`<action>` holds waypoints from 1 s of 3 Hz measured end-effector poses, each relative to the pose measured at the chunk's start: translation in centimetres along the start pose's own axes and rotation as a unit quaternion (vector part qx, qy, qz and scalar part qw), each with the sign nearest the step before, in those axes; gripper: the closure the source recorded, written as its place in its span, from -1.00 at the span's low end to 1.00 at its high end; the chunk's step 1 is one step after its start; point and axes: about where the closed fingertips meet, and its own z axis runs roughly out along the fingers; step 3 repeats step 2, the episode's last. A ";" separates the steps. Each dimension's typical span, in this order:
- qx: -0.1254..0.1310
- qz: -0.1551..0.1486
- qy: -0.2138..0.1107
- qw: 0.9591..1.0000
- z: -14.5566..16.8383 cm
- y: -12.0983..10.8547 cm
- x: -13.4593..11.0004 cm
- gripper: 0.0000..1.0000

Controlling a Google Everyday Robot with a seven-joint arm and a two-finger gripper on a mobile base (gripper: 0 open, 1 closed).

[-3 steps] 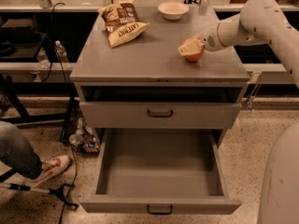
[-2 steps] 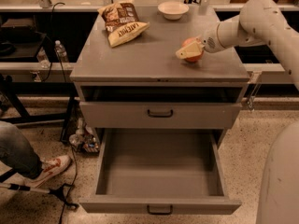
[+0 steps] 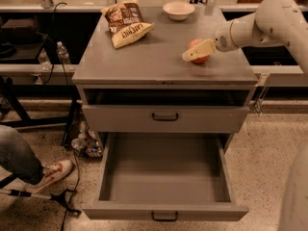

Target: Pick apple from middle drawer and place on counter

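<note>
The apple (image 3: 201,59), red with yellowish patches, rests on the grey counter (image 3: 154,59) near its right edge. My gripper (image 3: 189,56) reaches in from the right on a white arm (image 3: 269,20) and is open at the apple, with one pale finger (image 3: 198,50) crossing the front of it. The middle drawer (image 3: 163,174) is pulled far out below, and its boxy tray is empty.
A chips bag (image 3: 126,23) and a white bowl (image 3: 178,9) lie at the back of the counter. A closed drawer front (image 3: 164,118) sits above the open drawer. A person's leg and shoe (image 3: 33,165) are at the left, beside a tripod leg.
The gripper and apple have shifted only slightly on the counter's right side. The open drawer has not moved.
</note>
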 end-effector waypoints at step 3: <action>0.102 0.055 -0.073 0.991 -10.6 -2.5 3.0 -1.00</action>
